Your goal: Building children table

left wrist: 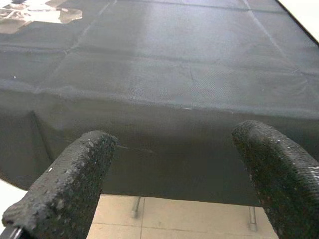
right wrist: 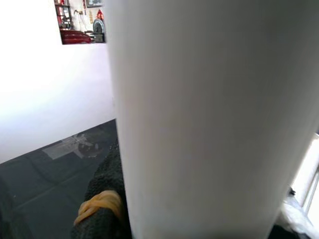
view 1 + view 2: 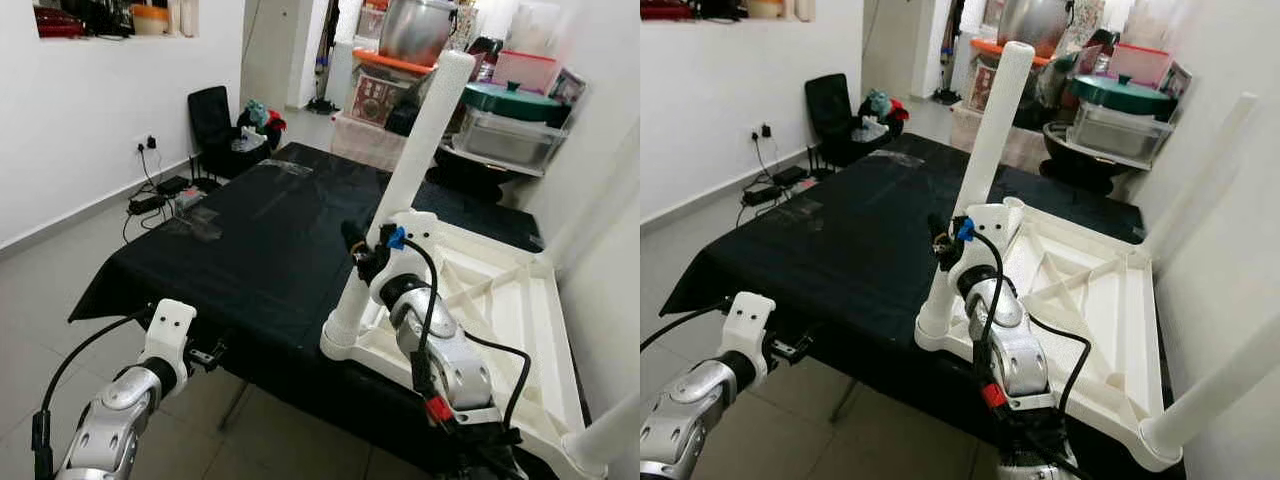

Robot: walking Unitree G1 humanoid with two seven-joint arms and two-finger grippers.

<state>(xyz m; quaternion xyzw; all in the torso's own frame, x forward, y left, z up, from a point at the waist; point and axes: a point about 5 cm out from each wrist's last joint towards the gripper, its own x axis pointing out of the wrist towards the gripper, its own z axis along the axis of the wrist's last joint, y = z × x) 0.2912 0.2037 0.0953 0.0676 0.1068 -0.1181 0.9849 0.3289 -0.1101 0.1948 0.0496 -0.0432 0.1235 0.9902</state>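
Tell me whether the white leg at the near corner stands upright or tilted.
Upright: the white leg stands straight up from its socket on the overturned tabletop, with the right gripper against it.

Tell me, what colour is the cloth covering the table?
Black cloth; clearest in the left eye view.

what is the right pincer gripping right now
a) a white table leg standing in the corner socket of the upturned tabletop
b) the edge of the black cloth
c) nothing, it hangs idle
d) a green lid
a: the right pincer is closed around the white table leg, which stands in the corner of the upturned white tabletop.
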